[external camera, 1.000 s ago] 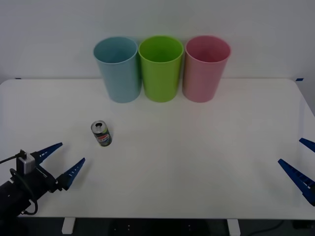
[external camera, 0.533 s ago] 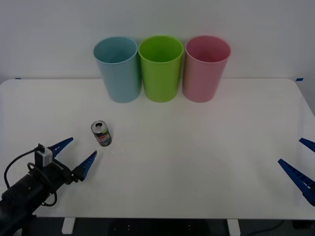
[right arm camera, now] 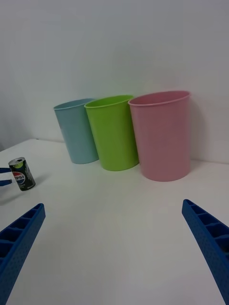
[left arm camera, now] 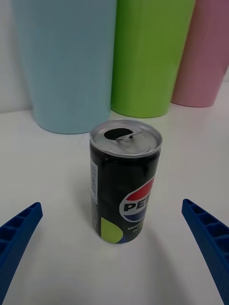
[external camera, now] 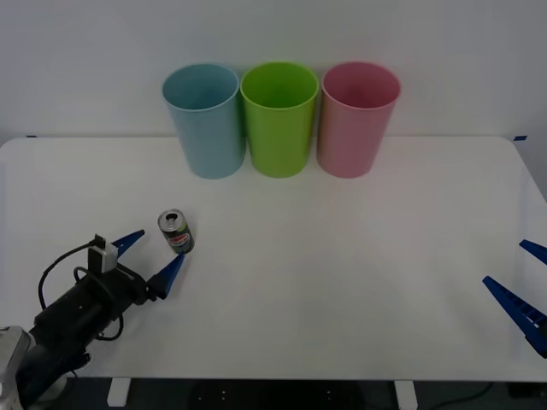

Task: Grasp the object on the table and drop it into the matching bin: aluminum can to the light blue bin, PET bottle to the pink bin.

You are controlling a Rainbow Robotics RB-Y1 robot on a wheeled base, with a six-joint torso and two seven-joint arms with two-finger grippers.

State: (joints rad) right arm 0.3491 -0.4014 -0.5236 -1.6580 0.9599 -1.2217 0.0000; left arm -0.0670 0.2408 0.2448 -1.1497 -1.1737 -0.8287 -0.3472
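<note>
- Left gripper [external camera: 149,258] low over the near-left part of the table [external camera: 342,282], fingers spread wide, nothing held.
- Blue fingertips [external camera: 130,239] splayed either side of the line toward the can; one tip level with the can's left side, the other just short of its near-right side.
- Not touching: white tabletop visible between each finger and the can in the left wrist view.
- Aluminum can [external camera: 176,231] upright on the table, just beyond the open left fingers and centred between them in the left wrist view [left arm camera: 124,183].
- Dark body, silver top with opened tab hole, blue-red-white round logo facing the wrist camera, lime patch near the base.
- Same can [right arm camera: 22,174] seen small in the right wrist view, a blue left fingertip just beside it.
- Right gripper [external camera: 523,286] raised at the table's near-right edge, well apart from the can; fingers [right arm camera: 210,243] wide apart at both corners of its own wrist view, holding nothing.
- Open white tabletop between the can and the bins.
- Three bins in a row along the far edge against the wall: light blue bin [external camera: 204,120] on the left, lime green bin [external camera: 279,119] in the middle, pink bin [external camera: 356,119] on the right.
- Neighbouring bins touching or nearly so at the rims; all upright, mouths open upward.
- Light blue bin nearest to the can, directly beyond it in the left wrist view [left arm camera: 67,62].
</note>
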